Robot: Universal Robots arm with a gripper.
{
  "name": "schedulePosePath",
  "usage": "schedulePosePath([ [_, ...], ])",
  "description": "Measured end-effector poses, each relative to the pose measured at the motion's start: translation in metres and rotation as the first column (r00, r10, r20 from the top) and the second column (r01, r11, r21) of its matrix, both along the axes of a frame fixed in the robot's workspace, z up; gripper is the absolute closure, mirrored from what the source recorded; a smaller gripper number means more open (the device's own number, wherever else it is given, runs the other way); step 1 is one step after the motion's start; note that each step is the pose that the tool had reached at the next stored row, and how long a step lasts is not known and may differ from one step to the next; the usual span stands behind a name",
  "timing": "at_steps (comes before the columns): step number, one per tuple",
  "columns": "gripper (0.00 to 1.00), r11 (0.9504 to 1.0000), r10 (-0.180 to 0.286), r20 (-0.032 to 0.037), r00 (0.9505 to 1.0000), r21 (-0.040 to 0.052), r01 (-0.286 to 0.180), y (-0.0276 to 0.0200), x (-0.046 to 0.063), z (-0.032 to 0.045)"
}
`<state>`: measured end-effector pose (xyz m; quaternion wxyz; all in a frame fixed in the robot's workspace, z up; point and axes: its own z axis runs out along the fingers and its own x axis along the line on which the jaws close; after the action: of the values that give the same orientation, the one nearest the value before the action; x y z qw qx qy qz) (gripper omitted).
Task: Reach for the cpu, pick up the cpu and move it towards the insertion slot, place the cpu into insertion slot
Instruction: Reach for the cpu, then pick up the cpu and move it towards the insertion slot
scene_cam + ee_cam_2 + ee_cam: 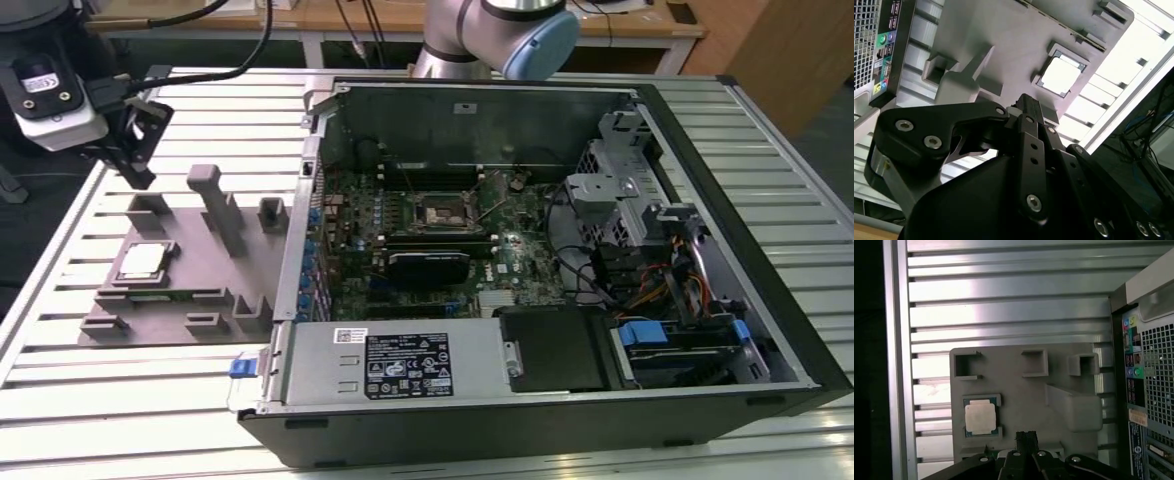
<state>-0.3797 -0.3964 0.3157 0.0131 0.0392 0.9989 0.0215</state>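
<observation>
The cpu (143,262) is a small silvery square chip lying flat in a recess of the grey fixture block (214,285), at the exterior view's left, outside the computer case. My gripper (139,176) hangs above the block's far end, short of the cpu, shut with nothing in it. In both wrist views the cpu (980,418) (1060,75) sits a little off to one side of the gripper (1026,436) (1023,101). The insertion slot (441,212) is a square metal-framed socket on the motherboard inside the open case.
The open computer case (747,200) lies on a slatted metal table (107,400), with a power supply (400,365), cables and drive cages inside. A tall post rises from the fixture block near the cpu. The case's rear port panel (1134,375) stands beside the block.
</observation>
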Motion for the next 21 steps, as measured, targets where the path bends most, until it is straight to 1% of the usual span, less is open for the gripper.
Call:
schedulePosePath([
  [9, 0.89, 1.0000, 0.000, -0.0001, 1.0000, -0.0001, 0.000, 0.0003, -0.004, -0.0117],
  [21, 0.89, 1.0000, 0.000, 0.0000, 1.0000, 0.0000, 0.000, 0.0004, -0.007, -0.0141],
])
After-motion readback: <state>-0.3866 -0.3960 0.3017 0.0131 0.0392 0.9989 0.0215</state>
